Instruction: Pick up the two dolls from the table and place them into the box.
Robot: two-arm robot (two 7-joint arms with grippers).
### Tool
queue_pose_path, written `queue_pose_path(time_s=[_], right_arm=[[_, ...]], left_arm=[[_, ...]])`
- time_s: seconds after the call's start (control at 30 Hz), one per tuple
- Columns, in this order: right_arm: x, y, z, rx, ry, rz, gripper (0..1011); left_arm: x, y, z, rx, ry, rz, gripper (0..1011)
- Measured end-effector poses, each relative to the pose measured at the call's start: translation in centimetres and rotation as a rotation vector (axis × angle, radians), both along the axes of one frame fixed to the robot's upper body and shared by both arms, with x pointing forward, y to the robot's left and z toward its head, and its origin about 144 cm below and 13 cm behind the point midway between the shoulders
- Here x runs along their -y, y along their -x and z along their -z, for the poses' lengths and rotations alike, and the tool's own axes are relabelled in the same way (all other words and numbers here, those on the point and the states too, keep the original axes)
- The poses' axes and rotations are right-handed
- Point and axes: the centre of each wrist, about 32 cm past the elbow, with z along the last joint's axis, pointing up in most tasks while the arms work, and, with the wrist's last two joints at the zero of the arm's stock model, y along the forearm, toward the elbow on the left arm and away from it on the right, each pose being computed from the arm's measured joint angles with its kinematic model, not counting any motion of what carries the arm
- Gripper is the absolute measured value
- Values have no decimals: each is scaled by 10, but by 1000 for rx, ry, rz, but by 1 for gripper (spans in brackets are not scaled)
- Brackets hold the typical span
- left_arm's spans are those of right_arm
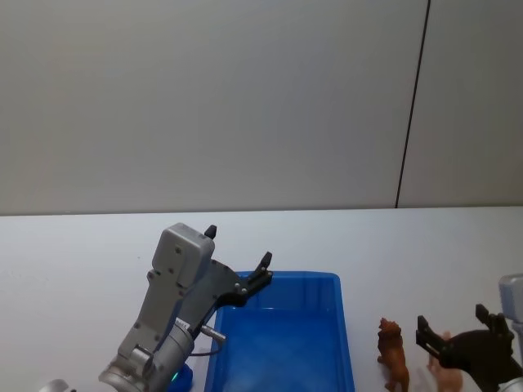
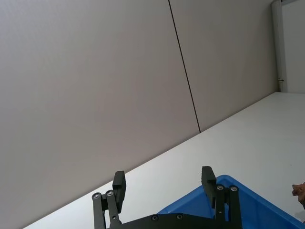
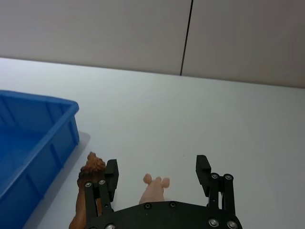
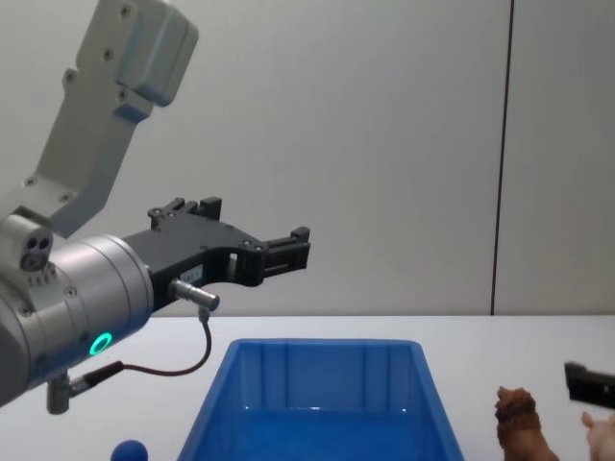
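I am holding the left pincer (image 1: pixel 239 247) spread and empty, hanging above the box's (image 1: pixel 302 276) rear left corner. The right pincer (image 3: pixel 157 165) is sitting low over the counter (image 3: pixel 228 114), released, with a pale pink toy (image 3: pixel 153 190) lying between its fingers. The brown doll (image 3: pixel 90 166) is standing just beside one finger, between it and the box wall. The blue doll (image 4: pixel 128 451) is lying outside the box's left wall. Bare counter is stretching beyond.
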Motion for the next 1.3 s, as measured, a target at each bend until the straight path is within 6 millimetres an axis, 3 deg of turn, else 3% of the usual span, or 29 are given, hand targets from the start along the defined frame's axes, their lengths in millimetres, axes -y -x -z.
queue_pose_path(time_s=[0.63, 1.03, 1.3], right_arm=[[-10, 4, 22, -122, 27, 12, 985], [-13, 9, 29, -162, 27, 24, 679], [-14, 14, 28, -156, 33, 48, 406]], left_arm=[[0, 0, 0, 0, 0, 0, 1002], [0, 0, 0, 0, 0, 0, 1002], [0, 0, 0, 0, 0, 0, 1002]])
